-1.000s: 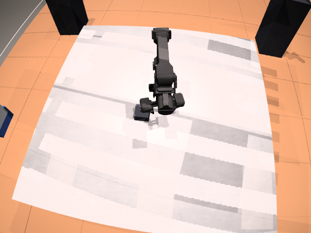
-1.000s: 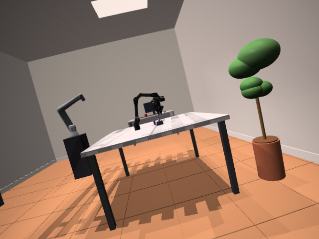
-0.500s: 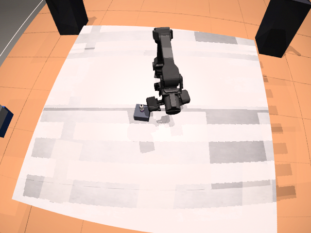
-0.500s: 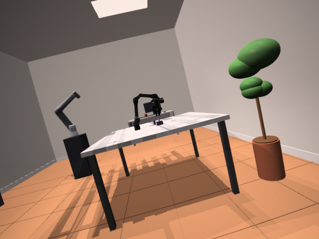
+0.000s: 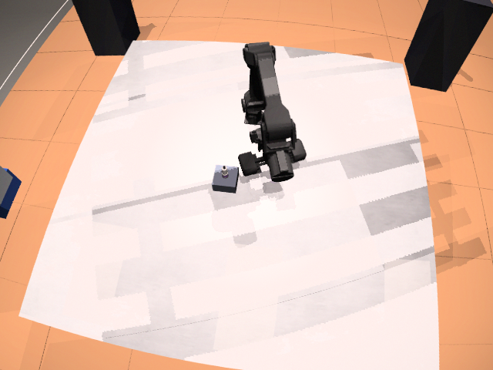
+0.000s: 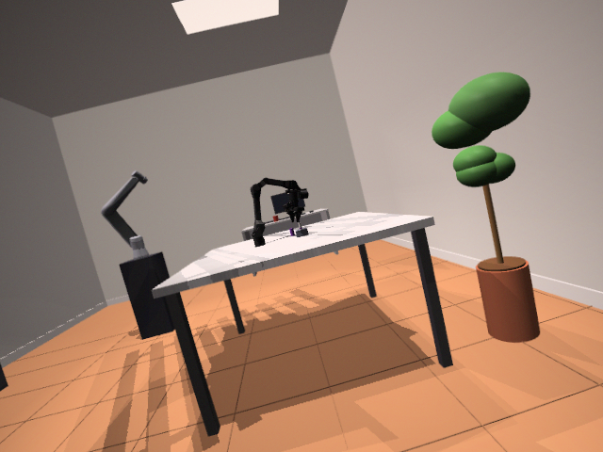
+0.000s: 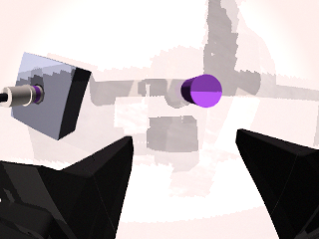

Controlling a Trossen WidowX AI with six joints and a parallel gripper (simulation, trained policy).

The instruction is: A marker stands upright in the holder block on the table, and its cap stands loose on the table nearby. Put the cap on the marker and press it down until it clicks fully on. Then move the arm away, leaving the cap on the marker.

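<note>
Cap: purple cylinder [image 6: 291, 232] [image 7: 205, 91], upright on white table [image 5: 191, 254] [image 6: 340, 224], apart from marker.
Marker: pale, dark-tipped [image 5: 224, 171] [image 7: 21, 96], uncapped, upright in grey-blue square block [image 5: 225, 179] [image 6: 301, 232] [image 7: 52, 102].
Gripper: black [image 5: 274, 159] [image 6: 294, 219] [image 7: 184, 134], fingers spread, nothing pinched.
Writing: none legible.

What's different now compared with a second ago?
In the top view, the tool moved right, away from the holder block. The background grey arm swung left in the exterior view, and table shadows shifted. Nothing was grasped or released. Block and purple cap stayed put.
</note>
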